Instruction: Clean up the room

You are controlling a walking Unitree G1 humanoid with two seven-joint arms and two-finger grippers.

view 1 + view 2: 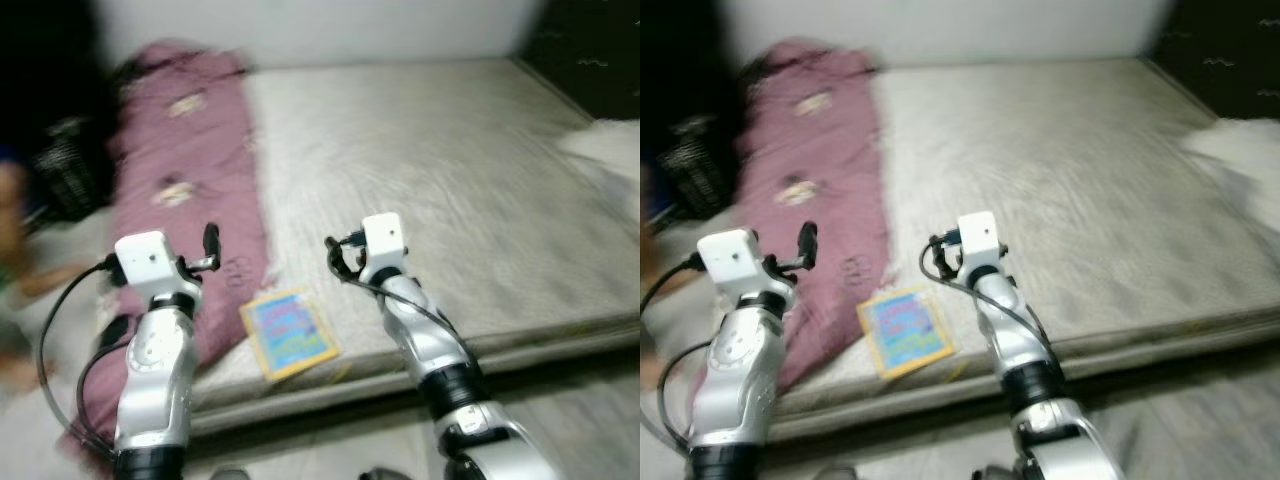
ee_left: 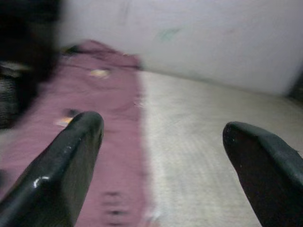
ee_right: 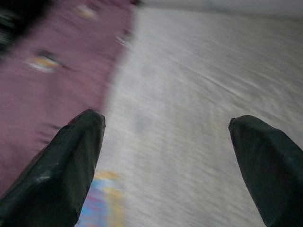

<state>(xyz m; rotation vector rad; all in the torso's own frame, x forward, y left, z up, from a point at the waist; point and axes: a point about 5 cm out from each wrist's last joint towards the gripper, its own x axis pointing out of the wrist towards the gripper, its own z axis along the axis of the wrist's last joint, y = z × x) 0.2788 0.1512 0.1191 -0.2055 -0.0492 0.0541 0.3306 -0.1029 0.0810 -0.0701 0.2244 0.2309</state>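
A bare grey mattress [image 1: 450, 170] lies before me, the whole picture blurred. A purple blanket [image 1: 185, 170] runs down its left side and hangs over the front edge. Near that front edge, between my two arms, lies a colourful picture book [image 1: 290, 332] with a yellow border. My left gripper [image 1: 208, 245] is raised over the blanket's lower part; in the left wrist view its fingers [image 2: 71, 161] stand wide apart with nothing between them. My right gripper [image 1: 340, 255] hovers above the mattress just right of the book, and it is open and empty [image 3: 165, 123].
A dark basket-like object [image 1: 70, 170] sits left of the bed, with a blurred shape beside it that I cannot identify. Something white [image 1: 610, 150] lies at the bed's right edge. A dark patterned surface [image 1: 590, 50] stands at the back right. Grey floor runs along the bed's front.
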